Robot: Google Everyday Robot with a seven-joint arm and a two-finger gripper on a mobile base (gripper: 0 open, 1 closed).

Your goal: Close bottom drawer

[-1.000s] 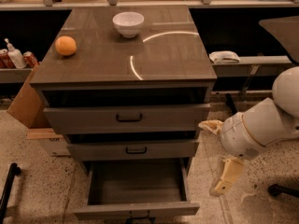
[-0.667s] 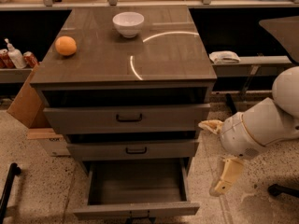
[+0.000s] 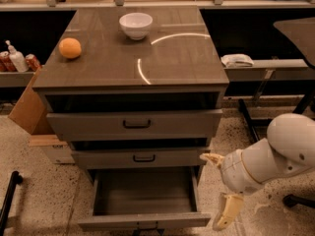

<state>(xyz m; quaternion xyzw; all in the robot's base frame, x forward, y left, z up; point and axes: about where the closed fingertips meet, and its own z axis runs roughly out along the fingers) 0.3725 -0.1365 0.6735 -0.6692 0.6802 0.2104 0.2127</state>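
Note:
The bottom drawer [image 3: 143, 221] of the grey-brown cabinet [image 3: 133, 68] is pulled far out, and its inside is bare. Its front panel lies at the lower edge of the view. The middle drawer [image 3: 140, 158] and the top drawer [image 3: 135, 124] stand slightly out, each with a black bar handle. My gripper [image 3: 210, 191] is on the white arm to the right of the open bottom drawer, close to its right side and not touching it. It is open and empty, with one cream finger [image 3: 212, 158] up near the middle drawer's right end and the other [image 3: 227, 213] hanging down by the drawer's front corner.
An orange [image 3: 70, 48] and a white bowl [image 3: 136, 25] sit on the cabinet top. A cardboard box [image 3: 27, 107] leans at the left, under a shelf with a bottle and cans [image 3: 17, 60]. A folded cloth [image 3: 237, 60] lies on the right shelf. A chair base [image 3: 295, 199] is at the right.

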